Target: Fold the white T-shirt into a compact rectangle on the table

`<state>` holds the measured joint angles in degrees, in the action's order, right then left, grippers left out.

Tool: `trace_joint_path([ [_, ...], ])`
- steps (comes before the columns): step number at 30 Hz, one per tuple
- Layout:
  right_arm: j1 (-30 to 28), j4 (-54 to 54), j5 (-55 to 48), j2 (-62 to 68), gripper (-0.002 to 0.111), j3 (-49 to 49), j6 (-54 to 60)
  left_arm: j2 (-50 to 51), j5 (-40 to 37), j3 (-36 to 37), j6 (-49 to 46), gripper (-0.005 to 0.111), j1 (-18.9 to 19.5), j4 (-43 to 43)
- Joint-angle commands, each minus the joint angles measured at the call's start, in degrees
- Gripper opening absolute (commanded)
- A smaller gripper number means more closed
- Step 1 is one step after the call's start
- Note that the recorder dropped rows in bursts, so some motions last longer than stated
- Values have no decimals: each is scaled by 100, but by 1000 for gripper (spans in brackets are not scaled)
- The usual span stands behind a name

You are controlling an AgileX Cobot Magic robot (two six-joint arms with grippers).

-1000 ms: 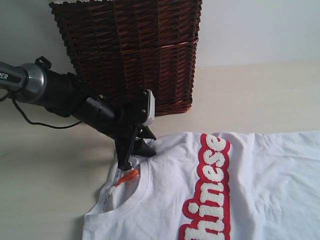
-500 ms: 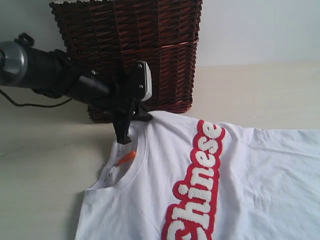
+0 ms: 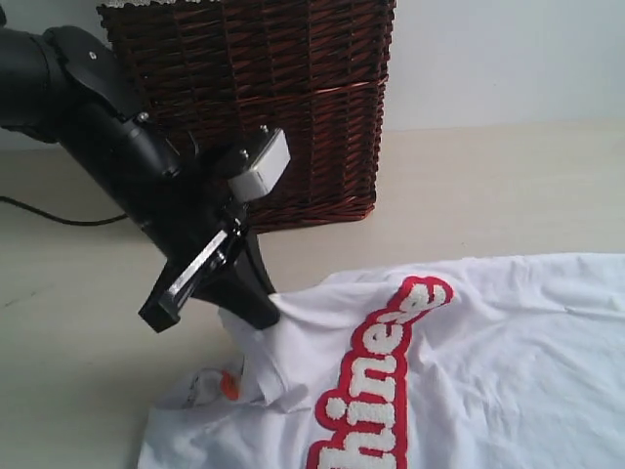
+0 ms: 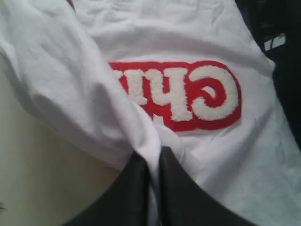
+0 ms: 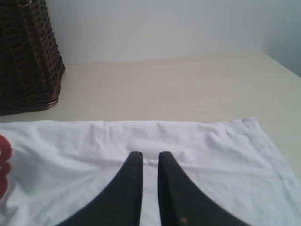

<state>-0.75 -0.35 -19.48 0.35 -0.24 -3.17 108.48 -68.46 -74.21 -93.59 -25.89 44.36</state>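
Note:
The white T-shirt [image 3: 508, 342] lies on the table [image 3: 488, 186], its fuzzy white letters outlined in red [image 3: 376, 376] running at a slant. Near the collar, my left gripper [image 3: 256, 311] is shut on a raised fold of the cloth, and the orange neck tag [image 3: 231, 384] peeks out below it. The left wrist view has the jaws [image 4: 154, 157] pinching that fold beside the letters [image 4: 188, 92]. Out of the exterior view, my right gripper [image 5: 150, 157] hangs above the shirt [image 5: 211, 155], fingers close together.
A dark wicker basket [image 3: 293, 98] stands at the back, right behind the left arm, and shows again in the right wrist view [image 5: 28, 56]. A black cable [image 3: 59, 217] trails over the table at the left. Bare table [image 5: 164, 84] lies beyond the shirt's edge.
My left gripper rose, holding up a fold of the cloth near the collar. The lettering has swung to a slant.

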Motion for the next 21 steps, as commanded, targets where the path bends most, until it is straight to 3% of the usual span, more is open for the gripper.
trace_joint_path([
  [1, 10, 0, 44, -35, 13, 24, 2, -55, -150, 555, 372, 3, -38, -149],
  [8, 10, 0, 44, -35, 13, 24, 2, -55, -150, 1611, 46, 50, -77, -127],
  [11, 10, 0, 44, -35, 13, 24, 2, -55, -150, 1832, -269, 64, -77, -112],
  [16, 10, 0, 44, -35, 13, 24, 2, -257, -125, 1815, -327, 69, -66, 151],
  [21, 10, 0, 44, -35, 13, 24, 2, -709, 764, 1345, -718, 69, 74, 792],
])
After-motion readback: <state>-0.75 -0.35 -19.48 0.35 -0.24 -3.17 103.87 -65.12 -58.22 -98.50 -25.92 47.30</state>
